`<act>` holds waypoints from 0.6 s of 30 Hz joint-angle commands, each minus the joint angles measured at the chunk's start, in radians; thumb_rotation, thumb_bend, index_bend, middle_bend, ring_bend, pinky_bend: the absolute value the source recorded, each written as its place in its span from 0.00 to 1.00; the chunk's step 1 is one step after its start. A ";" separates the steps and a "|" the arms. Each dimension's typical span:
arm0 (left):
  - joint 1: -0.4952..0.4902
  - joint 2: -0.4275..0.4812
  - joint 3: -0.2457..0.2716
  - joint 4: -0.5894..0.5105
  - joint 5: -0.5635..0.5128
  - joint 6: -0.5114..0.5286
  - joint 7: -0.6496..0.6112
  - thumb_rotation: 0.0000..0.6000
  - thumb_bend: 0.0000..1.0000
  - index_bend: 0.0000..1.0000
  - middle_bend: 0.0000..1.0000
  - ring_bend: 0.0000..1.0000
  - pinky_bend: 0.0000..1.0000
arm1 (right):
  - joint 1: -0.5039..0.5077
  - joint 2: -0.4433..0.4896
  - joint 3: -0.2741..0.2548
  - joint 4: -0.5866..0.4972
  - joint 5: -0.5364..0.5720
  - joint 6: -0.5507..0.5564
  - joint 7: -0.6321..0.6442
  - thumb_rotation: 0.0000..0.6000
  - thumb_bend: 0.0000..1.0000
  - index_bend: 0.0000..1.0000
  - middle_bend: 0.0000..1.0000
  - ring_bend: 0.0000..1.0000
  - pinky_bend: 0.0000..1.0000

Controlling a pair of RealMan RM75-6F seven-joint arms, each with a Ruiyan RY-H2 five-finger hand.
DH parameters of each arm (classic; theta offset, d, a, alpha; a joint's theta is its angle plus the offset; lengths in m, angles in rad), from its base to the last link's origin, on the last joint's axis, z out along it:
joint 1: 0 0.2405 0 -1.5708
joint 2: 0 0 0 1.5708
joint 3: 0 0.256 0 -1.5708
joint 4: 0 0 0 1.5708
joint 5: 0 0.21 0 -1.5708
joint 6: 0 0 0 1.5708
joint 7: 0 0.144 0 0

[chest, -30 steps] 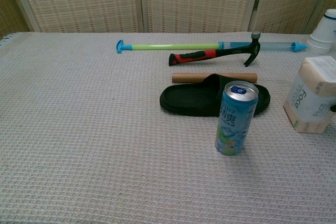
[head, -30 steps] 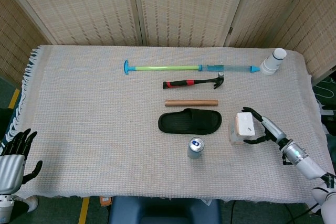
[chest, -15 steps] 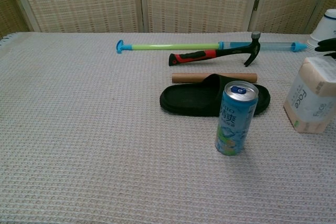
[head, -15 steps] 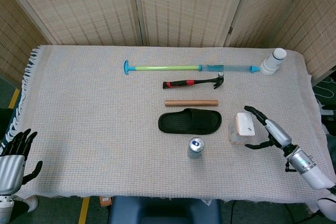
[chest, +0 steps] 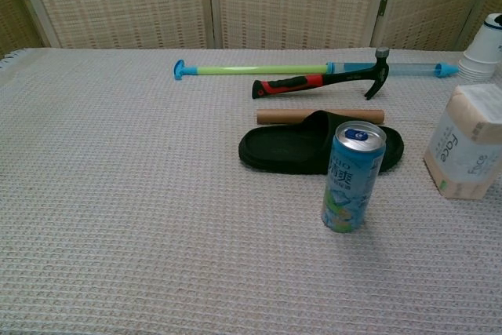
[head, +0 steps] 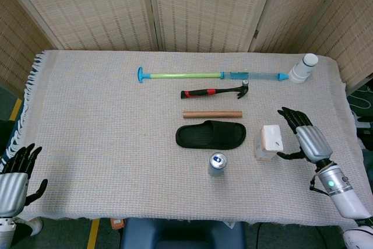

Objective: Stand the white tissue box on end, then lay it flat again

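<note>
White tissue box: white soft-pack tissue box (head: 268,141) with dark lettering on its side, standing on end on the right part of the table, just right of the black slipper's toe; seen again at the right edge of the chest view (chest: 468,151).
Right hand: black-and-silver robot right hand (head: 305,138), just right of the box, fingers spread apart, holding nothing; the thumb tip is close by the box's top, contact not discernible.
Left hand: black-and-silver robot left hand (head: 16,174), at the near left corner off the cloth's edge, fingers apart and pointing up, holding nothing.
Table: table under a beige waffle-weave cloth (head: 105,144), fringed along its left edge.
Slipper: black rubber slipper (head: 210,134), lying flat at centre, toe toward the box.
Can: blue-and-green drink can with silver top (head: 217,164), upright, just in front of the slipper.
Rod: brown wooden cylindrical rod (head: 212,114), lying crosswise just behind the slipper.
Hammer: claw hammer with red-and-black handle (head: 215,92), lying behind the rod, head to the right.
Tube: long green-and-blue plastic tube (head: 211,75), lying crosswise beyond the hammer.
Cups: stack of white paper cups (head: 303,68), upside down at the far right, touching the tube's right end.
Backdrop: woven tan folding screen (head: 204,4) behind the table.
</note>
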 commanded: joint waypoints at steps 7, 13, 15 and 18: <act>0.001 -0.002 -0.002 0.000 0.000 0.004 0.003 1.00 0.34 0.09 0.00 0.00 0.15 | 0.044 0.070 0.055 -0.093 0.142 -0.175 -0.145 1.00 0.06 0.00 0.00 0.00 0.00; 0.000 -0.003 -0.003 0.001 0.000 0.002 0.002 1.00 0.34 0.09 0.00 0.00 0.15 | 0.074 0.059 0.073 -0.072 0.181 -0.250 -0.167 1.00 0.06 0.00 0.00 0.00 0.00; 0.001 -0.002 -0.004 0.002 -0.001 0.003 0.000 1.00 0.34 0.09 0.00 0.00 0.15 | 0.085 0.057 0.077 -0.072 0.194 -0.273 -0.180 1.00 0.06 0.00 0.00 0.00 0.00; 0.001 -0.002 -0.004 0.002 -0.003 0.003 0.000 1.00 0.34 0.09 0.00 0.00 0.15 | 0.099 0.054 0.082 -0.073 0.213 -0.303 -0.199 1.00 0.06 0.00 0.00 0.00 0.00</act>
